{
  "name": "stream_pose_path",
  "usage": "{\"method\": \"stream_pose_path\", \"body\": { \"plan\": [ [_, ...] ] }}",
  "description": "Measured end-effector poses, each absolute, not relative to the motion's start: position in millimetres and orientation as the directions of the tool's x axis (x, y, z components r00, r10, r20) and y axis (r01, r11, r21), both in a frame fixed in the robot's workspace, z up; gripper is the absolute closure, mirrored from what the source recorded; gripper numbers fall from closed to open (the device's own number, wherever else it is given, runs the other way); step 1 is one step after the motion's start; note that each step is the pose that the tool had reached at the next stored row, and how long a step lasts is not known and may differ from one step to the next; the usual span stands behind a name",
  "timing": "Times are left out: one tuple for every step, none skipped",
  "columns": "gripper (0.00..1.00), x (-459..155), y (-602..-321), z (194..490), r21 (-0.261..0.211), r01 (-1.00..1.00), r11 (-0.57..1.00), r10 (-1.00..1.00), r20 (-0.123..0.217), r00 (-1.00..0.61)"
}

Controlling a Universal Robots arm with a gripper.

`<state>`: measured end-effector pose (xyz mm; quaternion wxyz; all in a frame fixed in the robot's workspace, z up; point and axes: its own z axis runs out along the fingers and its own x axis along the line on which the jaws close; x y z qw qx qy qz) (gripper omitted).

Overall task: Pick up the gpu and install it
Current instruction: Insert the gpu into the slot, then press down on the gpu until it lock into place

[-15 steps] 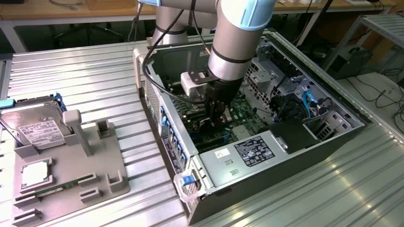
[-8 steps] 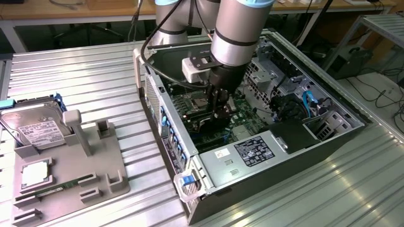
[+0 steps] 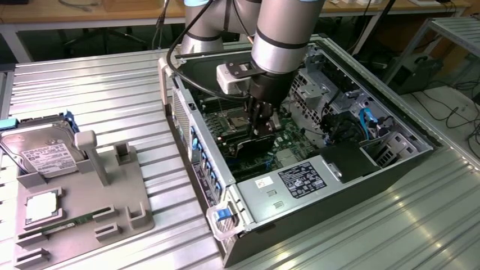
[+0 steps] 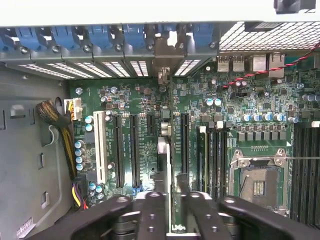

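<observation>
Card position: graphics card (image 3: 251,151) stands on edge inside the open computer case (image 3: 341,183), low over the motherboard (image 4: 145,100). In the wrist view it is seen edge-on, with its metal end toward the rear wall of the case.
Jaws: set close together at the card's upper edge, at the end of the arm (image 3: 281,34). I cannot tell whether they pinch the card or merely rest on it.
Step in hand: by my reading, seating the card into a slot on the motherboard.
Alignment: keep the card's lower edge parallel to the long black slots (image 4: 184,145) and straight over one of them, not between two.
Metal end: let it meet the rear opening squarely, or the card will probably ride up at that end.
Pressure: press straight down and evenly, since a tilt could jam one corner.
Clearance: mind the cables (image 4: 60,120) at the side of the board.
Elsewhere: hard drive (image 3: 41,154) sits in a grey holder on the table (image 3: 98,79), well apart from the case.
</observation>
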<state>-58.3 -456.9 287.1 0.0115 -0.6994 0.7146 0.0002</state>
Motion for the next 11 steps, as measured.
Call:
{"method": "stream_pose_path", "body": {
  "plan": [
    [0.80,-58.3,-456.9,287.2,-0.016,-1.000,0.022,-1.000,-0.017,-0.021],
    [0.86,-58.3,-456.9,287.2,-0.016,-1.000,0.022,-1.000,-0.017,-0.021],
    [0.89,-58.3,-456.9,287.2,-0.016,-1.000,0.022,-1.000,-0.017,-0.021],
    [0.89,-58.3,-456.9,287.2,-0.016,-1.000,0.022,-1.000,-0.017,-0.021],
    [0.89,-58.3,-456.9,287.2,-0.016,-1.000,0.022,-1.000,-0.017,-0.021],
    [0.89,-58.3,-456.9,287.2,-0.016,-1.000,0.022,-1.000,-0.017,-0.021],
    [0.89,-58.3,-456.9,287.2,-0.016,-1.000,0.022,-1.000,-0.017,-0.021],
    [0.89,-58.3,-456.9,287.2,-0.016,-1.000,0.022,-1.000,-0.017,-0.021],
    [0.89,-58.3,-456.9,287.2,-0.016,-1.000,0.022,-1.000,-0.017,-0.021],
    [0.89,-58.3,-456.9,287.2,-0.016,-1.000,0.022,-1.000,-0.017,-0.021],
    [0.89,-58.3,-456.9,287.2,-0.016,-1.000,0.022,-1.000,-0.017,-0.021]
  ]
}}
